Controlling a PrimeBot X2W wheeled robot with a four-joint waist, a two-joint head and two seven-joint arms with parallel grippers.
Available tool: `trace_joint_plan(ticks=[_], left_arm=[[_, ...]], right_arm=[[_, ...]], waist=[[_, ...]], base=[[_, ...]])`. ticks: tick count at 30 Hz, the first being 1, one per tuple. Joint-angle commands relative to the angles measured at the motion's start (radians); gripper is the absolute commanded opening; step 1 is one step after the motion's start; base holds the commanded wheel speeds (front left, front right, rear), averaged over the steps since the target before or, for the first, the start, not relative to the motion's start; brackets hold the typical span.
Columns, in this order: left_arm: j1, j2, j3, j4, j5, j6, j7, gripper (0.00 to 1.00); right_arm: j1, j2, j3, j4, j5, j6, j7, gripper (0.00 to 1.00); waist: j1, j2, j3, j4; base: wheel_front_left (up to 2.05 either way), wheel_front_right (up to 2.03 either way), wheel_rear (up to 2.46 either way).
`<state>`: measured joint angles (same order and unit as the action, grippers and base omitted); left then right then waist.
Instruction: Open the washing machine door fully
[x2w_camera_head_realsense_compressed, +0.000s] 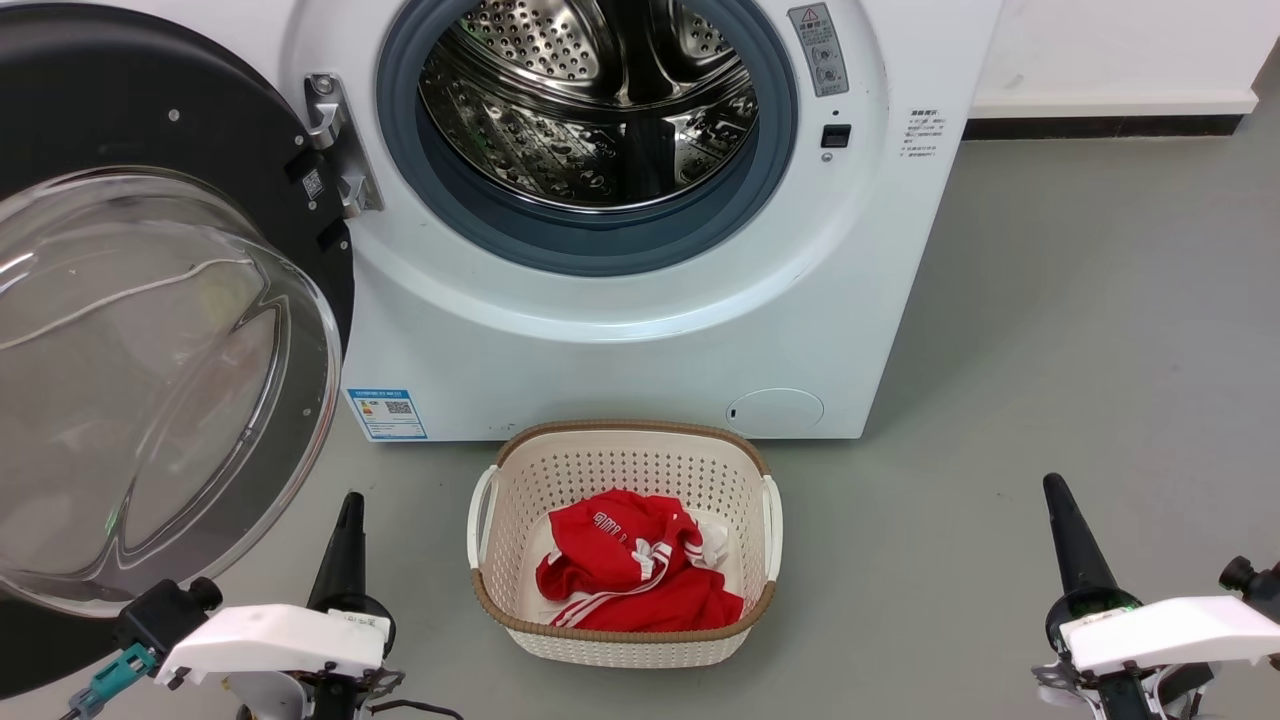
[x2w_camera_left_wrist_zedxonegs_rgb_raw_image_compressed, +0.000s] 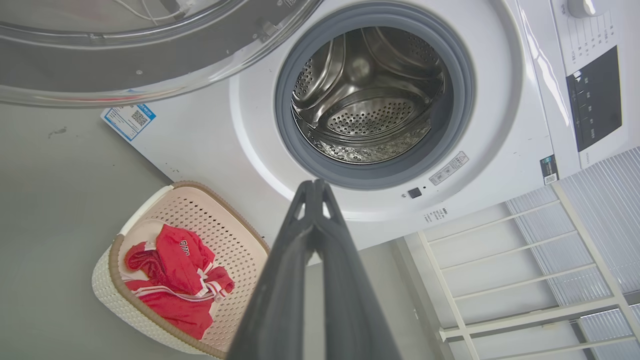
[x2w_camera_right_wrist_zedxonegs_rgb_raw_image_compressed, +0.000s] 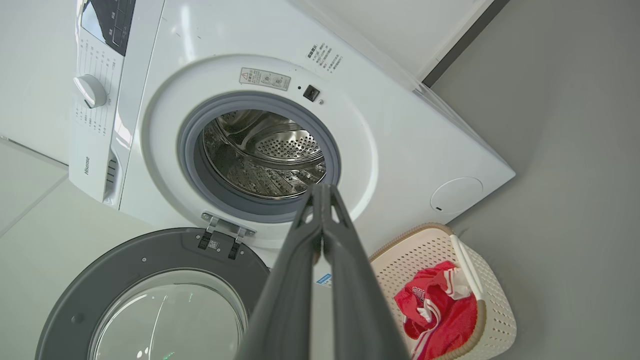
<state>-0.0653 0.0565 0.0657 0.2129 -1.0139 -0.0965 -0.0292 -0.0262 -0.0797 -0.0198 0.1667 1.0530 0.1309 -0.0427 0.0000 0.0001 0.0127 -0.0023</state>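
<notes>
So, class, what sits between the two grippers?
In the head view, a cream perforated basket holding a red garment, between left gripper and right gripper.

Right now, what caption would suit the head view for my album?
Washing machine door swung open to the left, steel drum exposed, red garment in the cream basket out front.

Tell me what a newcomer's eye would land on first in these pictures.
First, the washing machine door, swung open at the head view's left, its clear glass bowl bulging toward the camera. Next, the shiny perforated steel drum inside the white washing machine, top centre. Then the red garment in the cream basket on the grey floor before the machine.
</notes>
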Motion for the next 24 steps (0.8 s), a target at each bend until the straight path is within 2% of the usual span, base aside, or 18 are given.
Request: trace_joint_plan(ticks=[1,24], left_arm=[[-0.024,0.001,0.003,-0.007,-0.025,-0.003,0.006,0.0],[-0.034,-0.002,0.024,0.01,-0.267,-0.018,0.064,0.0]], right_arm=[[-0.026,-0.007,-0.003,-0.004,0.028,0.0,0.005,0.0],[-0.05,-0.006,-0.023,0.03,0.268,0.0,0.054,0.0]], waist=[[0.0,-0.0001,0.0,0.0],[0.0,-0.0001,-0.003,0.001]], base=[[0.0,0.0,0.0],[0.0,0.0,0.0]])
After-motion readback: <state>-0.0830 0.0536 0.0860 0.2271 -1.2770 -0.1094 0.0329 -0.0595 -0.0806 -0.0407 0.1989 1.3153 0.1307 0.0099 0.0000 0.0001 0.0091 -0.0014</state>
